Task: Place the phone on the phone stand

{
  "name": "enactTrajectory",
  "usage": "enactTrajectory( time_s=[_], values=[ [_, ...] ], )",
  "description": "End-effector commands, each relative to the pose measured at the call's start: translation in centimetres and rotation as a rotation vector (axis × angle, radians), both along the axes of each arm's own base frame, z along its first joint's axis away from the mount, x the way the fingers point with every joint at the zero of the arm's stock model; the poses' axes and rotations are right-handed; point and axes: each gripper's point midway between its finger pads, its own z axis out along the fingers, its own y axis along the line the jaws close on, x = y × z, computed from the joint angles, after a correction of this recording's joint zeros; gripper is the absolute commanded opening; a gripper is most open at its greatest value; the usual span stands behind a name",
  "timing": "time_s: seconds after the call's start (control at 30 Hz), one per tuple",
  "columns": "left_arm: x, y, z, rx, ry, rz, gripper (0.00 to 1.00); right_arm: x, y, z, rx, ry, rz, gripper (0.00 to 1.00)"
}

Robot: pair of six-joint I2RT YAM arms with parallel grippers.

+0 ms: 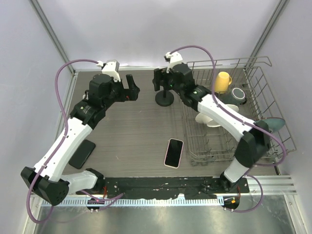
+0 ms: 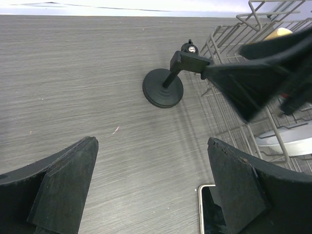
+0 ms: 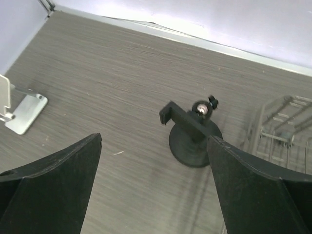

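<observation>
The phone (image 1: pixel 173 152), dark screen in a pale case, lies flat on the table near the dish rack's front left corner. Its corner shows in the left wrist view (image 2: pixel 208 210) beside my right-hand finger. The black phone stand (image 1: pixel 165 97), a round base with a clamp arm, stands upright at the back middle; it also shows in the left wrist view (image 2: pixel 163 88) and the right wrist view (image 3: pixel 194 134). My left gripper (image 1: pixel 130 88) (image 2: pixel 151 144) is open and empty, left of the stand. My right gripper (image 1: pixel 157 78) (image 3: pixel 155 141) is open and empty, just above and behind the stand.
A wire dish rack (image 1: pixel 265 83) fills the right side, holding a yellow cup (image 1: pixel 223 81), a white bowl and other dishes. A second dark phone (image 1: pixel 82 153) lies at the left by the left arm. A silver stand (image 3: pixel 22 109) shows at the left of the right wrist view.
</observation>
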Motion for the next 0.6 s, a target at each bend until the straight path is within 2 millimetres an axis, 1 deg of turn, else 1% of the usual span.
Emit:
enactTrajectory(
  time_s=[0.0,0.03,0.1,0.13,0.17,0.23,0.27,0.37,0.43,0.53,0.57],
  values=[
    [0.0,-1.0,2.1,-0.057,-0.036,-0.03,1.0,2.8,1.8,1.1,-0.103,-0.083,0.058,0.93],
    [0.1,-1.0,2.1,-0.058,-0.033,-0.031,1.0,3.4,2.0,-0.3,-0.133,-0.069,0.06,0.93],
    [0.1,-1.0,2.0,-0.057,-0.032,-0.029,1.0,4.3,1.8,-0.5,-0.168,-0.082,0.068,0.92],
    [0.0,-1.0,2.1,-0.055,-0.033,-0.03,1.0,4.4,2.1,-1.1,-0.172,-0.071,0.109,0.91],
    [0.1,-0.9,2.1,-0.055,-0.033,-0.028,1.0,4.9,1.8,-1.9,-0.193,-0.059,0.121,0.9],
    [0.1,-1.0,2.1,-0.055,-0.031,-0.03,1.0,5.4,1.4,-2.3,-0.206,-0.05,0.123,0.87],
    [0.1,-0.9,2.1,-0.055,-0.031,-0.03,1.0,5.4,1.2,-2.5,-0.216,-0.048,0.128,0.87],
    [0.0,-1.2,2.2,-0.067,-0.027,-0.039,1.0,4.9,0.8,-4.0,-0.271,-0.039,0.152,0.85],
    [-0.1,-1.6,2.1,-0.073,-0.019,-0.056,1.0,5.2,0.1,-4.4,-0.3,-0.038,0.128,0.85],
    [-0.4,-1.8,2.2,-0.089,-0.013,-0.07,1.0,5.4,-0.7,-5.8,-0.365,-0.019,0.106,0.84],
    [-0.4,-1.9,2.3,-0.092,-0.013,-0.071,1.0,5.5,-0.9,-6.2,-0.383,-0.009,0.098,0.82]
  ],
)
